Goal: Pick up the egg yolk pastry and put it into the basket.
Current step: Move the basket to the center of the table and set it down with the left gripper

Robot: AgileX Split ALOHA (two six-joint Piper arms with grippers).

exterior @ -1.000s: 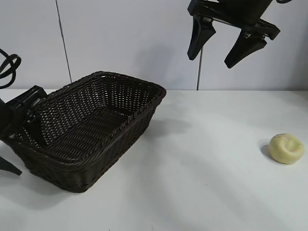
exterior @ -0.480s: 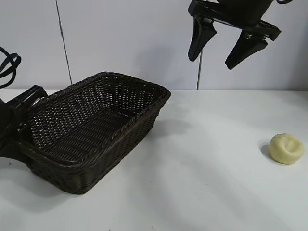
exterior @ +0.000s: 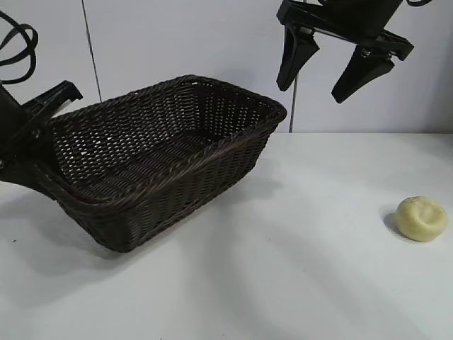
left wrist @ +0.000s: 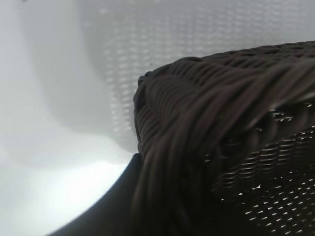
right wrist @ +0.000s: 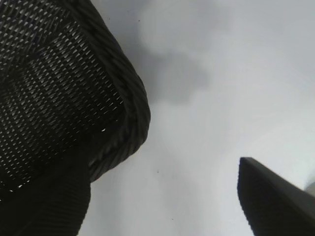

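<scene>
Below and off to the outer side of my right end effector (exterior: 327, 74), the egg yolk pastry (exterior: 421, 218) sits untouched on the table (exterior: 304, 269), well apart from the basket (exterior: 166, 159). Right end effector hangs high, fingers spread wide, nothing held. Left end effector (exterior: 32, 131) is clamped on the basket's near-end rim, with that end tipped up off the table. Progress: pick not started, pastry not in the basket. Left to do, by my read: descend on the pastry, grasp it, carry it across, release into the basket.
</scene>
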